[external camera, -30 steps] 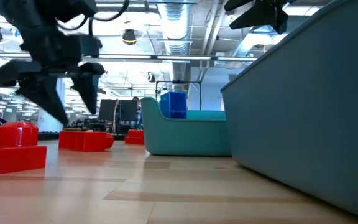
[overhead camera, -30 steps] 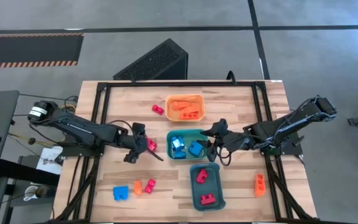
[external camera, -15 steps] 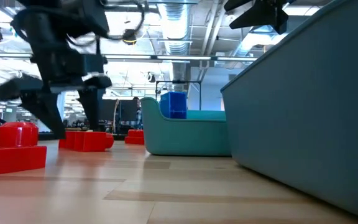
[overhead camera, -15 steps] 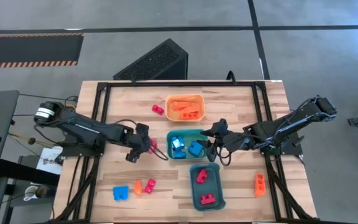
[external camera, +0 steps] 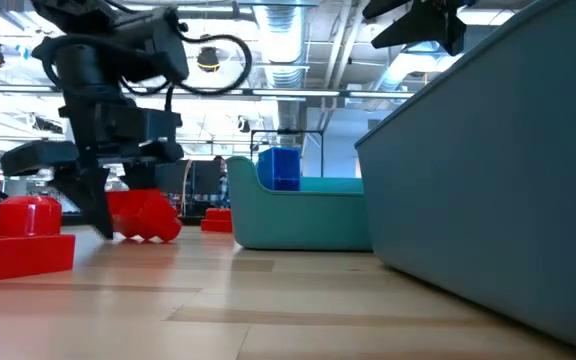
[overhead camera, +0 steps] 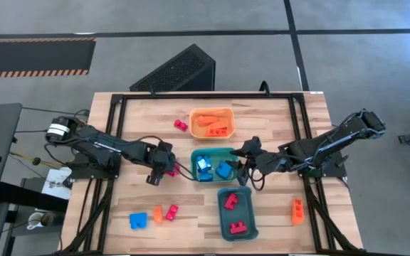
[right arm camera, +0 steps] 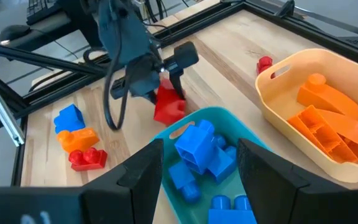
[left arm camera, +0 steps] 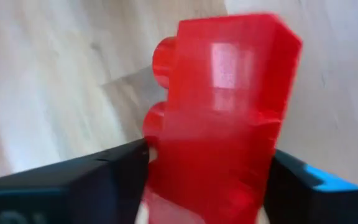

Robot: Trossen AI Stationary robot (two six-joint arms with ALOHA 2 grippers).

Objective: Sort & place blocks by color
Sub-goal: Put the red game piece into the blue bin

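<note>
Red block (left arm camera: pixel 222 118) sits on the wood just left of the green tray (overhead camera: pixel 195 155), and the left gripper (overhead camera: pixel 168 168) has its 2 fingers pinched on either side of it. Right gripper (overhead camera: pixel 242 171) hangs spread over that tray's right edge, holding nothing, blue blocks (right arm camera: pixel 201 152) below.

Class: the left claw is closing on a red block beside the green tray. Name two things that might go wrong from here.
1. The left claw has the red block tilted between its fingers, so it might slip.
2. The green tray of blue blocks sits right beside it; the red block could land there.
</note>
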